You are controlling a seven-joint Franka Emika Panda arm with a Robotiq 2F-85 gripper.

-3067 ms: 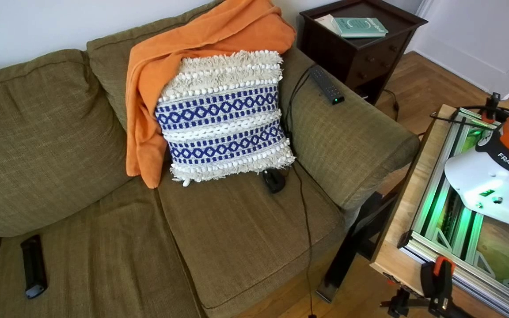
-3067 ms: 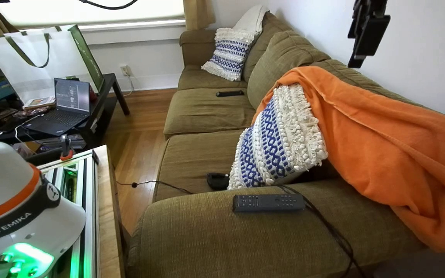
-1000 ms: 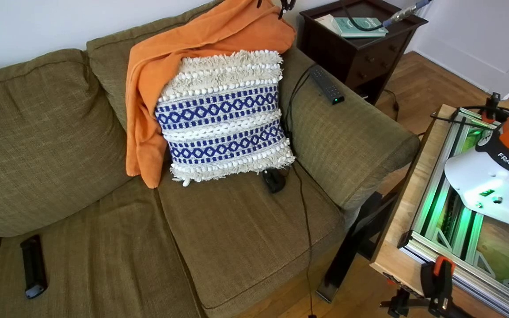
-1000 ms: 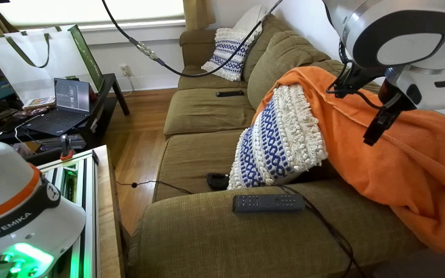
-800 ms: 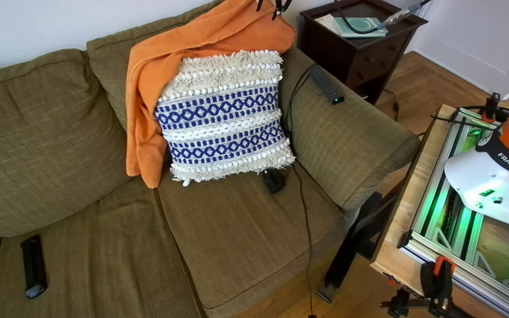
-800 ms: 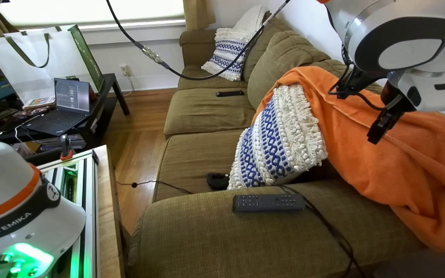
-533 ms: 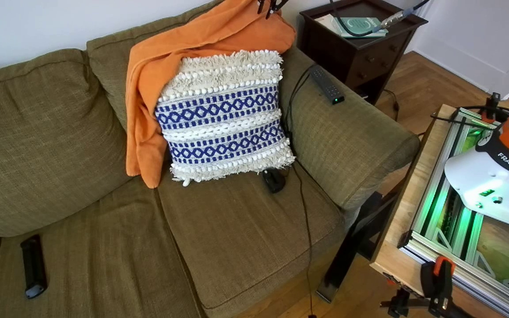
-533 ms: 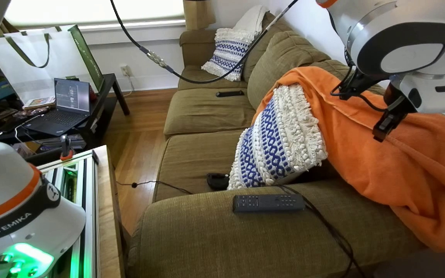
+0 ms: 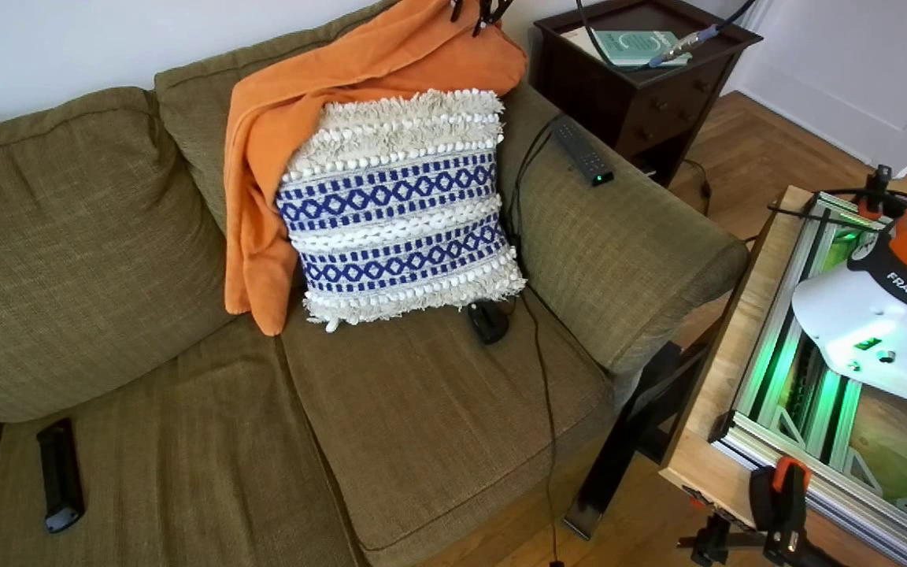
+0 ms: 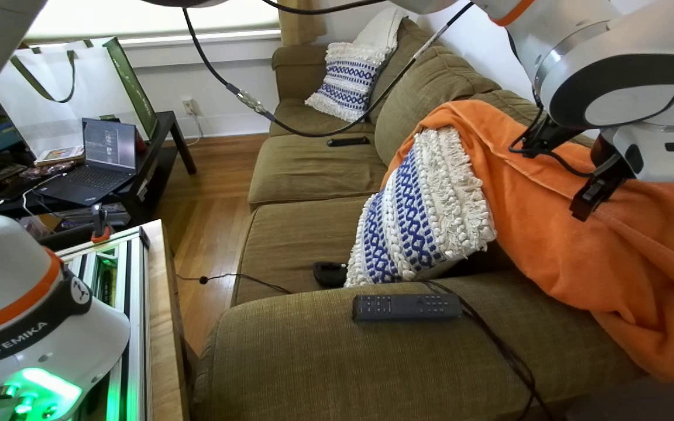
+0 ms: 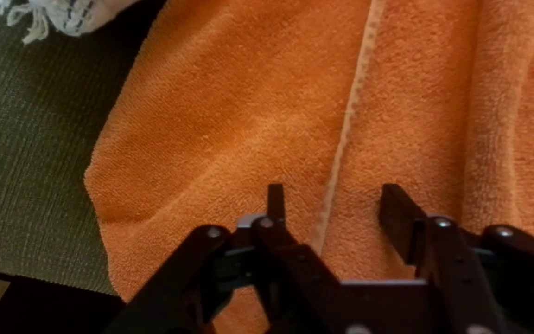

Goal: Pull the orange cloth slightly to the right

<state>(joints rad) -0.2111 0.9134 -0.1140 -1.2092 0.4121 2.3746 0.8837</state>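
Note:
The orange cloth [image 9: 375, 63] drapes in folds over the sofa's back and arm corner, behind and beside the white-and-navy patterned pillow [image 9: 398, 213]. In an exterior view the cloth [image 10: 553, 251] hangs over the outer side of the sofa arm. My gripper [image 9: 467, 22] is at the top edge over the upper part of the cloth; it also shows in an exterior view [image 10: 581, 210]. In the wrist view the gripper [image 11: 331, 190] is open, with a pale seam of the cloth [image 11: 230, 116] running between its fingers. Whether the fingertips touch the cloth I cannot tell.
A remote [image 9: 582, 153] and dark cables lie on the sofa arm [image 9: 619, 236]. A dark side table [image 9: 642, 110] with books stands beyond it. A black mouse-like object [image 9: 488, 321] lies below the pillow. A cable [image 10: 325, 135] hangs from my arm across the sofa.
Over three seconds my arm has come down from above to the cloth. In the last second the gripper has shifted only slightly. The cloth and pillow look unmoved.

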